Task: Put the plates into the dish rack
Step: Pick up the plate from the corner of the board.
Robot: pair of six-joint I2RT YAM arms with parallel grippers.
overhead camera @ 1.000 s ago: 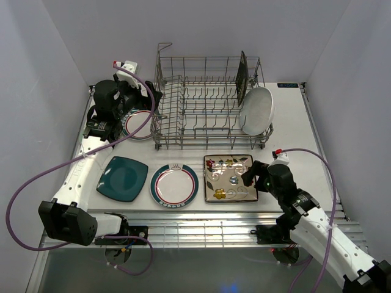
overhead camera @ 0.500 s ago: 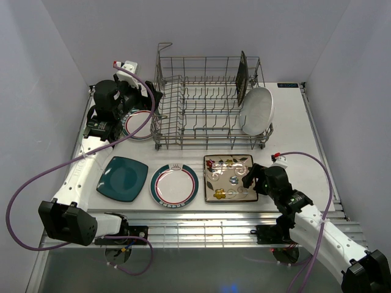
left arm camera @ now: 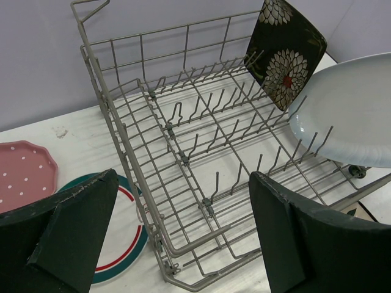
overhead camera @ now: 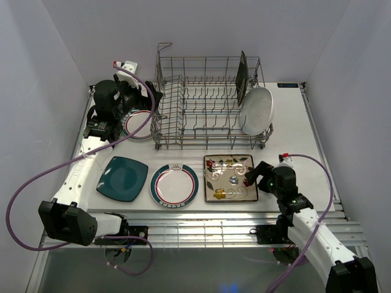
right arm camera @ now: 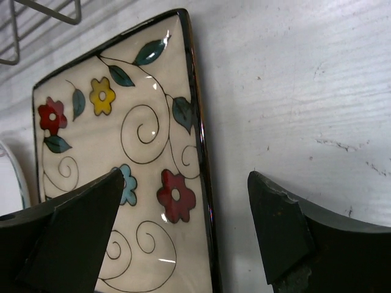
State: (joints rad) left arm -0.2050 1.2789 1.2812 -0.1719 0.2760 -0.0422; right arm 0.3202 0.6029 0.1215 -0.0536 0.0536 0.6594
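The grey wire dish rack (overhead camera: 201, 107) holds a dark floral square plate (overhead camera: 242, 74) upright and a white oval plate (overhead camera: 257, 110) leaning at its right end; both show in the left wrist view, the dark plate (left arm camera: 286, 52) and the oval plate (left arm camera: 348, 113). On the table lie a teal square plate (overhead camera: 122, 178), a teal-and-red-rimmed round plate (overhead camera: 175, 184) and a cream floral square plate (overhead camera: 228, 178). My right gripper (overhead camera: 252, 177) is open, and the cream plate's right edge (right arm camera: 204, 183) lies between its jaws (right arm camera: 186, 177). My left gripper (overhead camera: 148, 108) is open and empty above the rack's left end (left arm camera: 182, 180).
A second teal-and-red-rimmed round plate (overhead camera: 138, 125) lies left of the rack under my left arm, with a pink dotted plate (left arm camera: 24, 174) beside it. White walls close in the table on three sides. A slatted metal ledge (overhead camera: 201, 223) runs along the near edge.
My right arm has shifted and lowered slightly at the cream floral plate's right edge. The left arm and the plates have not moved.
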